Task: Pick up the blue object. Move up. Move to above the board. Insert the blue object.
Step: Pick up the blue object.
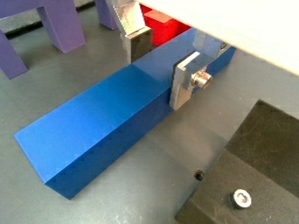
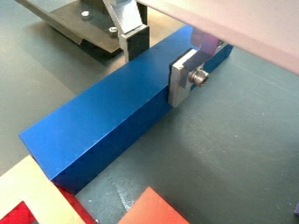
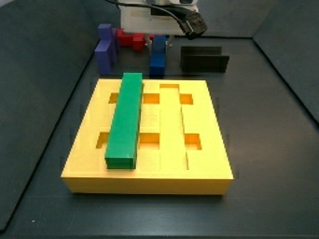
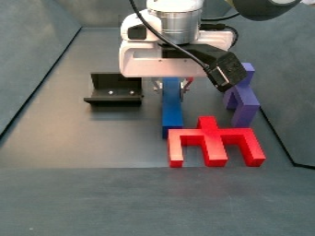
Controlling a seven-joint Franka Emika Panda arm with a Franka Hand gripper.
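Observation:
The blue object (image 1: pixel 105 122) is a long blue bar lying flat on the grey floor; it shows in both wrist views (image 2: pixel 105 118) and both side views (image 3: pixel 159 56) (image 4: pixel 172 111). My gripper (image 1: pixel 158 77) straddles the bar near its middle. One finger plate lies against each long side, so it looks shut on the bar (image 2: pixel 158 74). In a side view the gripper (image 4: pixel 172 83) stands straight over the bar. The board (image 3: pixel 149 182), a large yellow grooved block, sits in front, apart from the gripper.
A green bar (image 3: pixel 125 121) lies in the board's left groove. A purple block (image 4: pixel 242 97) and a red comb-shaped piece (image 4: pixel 215 146) lie close to the blue bar. The dark fixture (image 4: pixel 113 92) stands on its other side.

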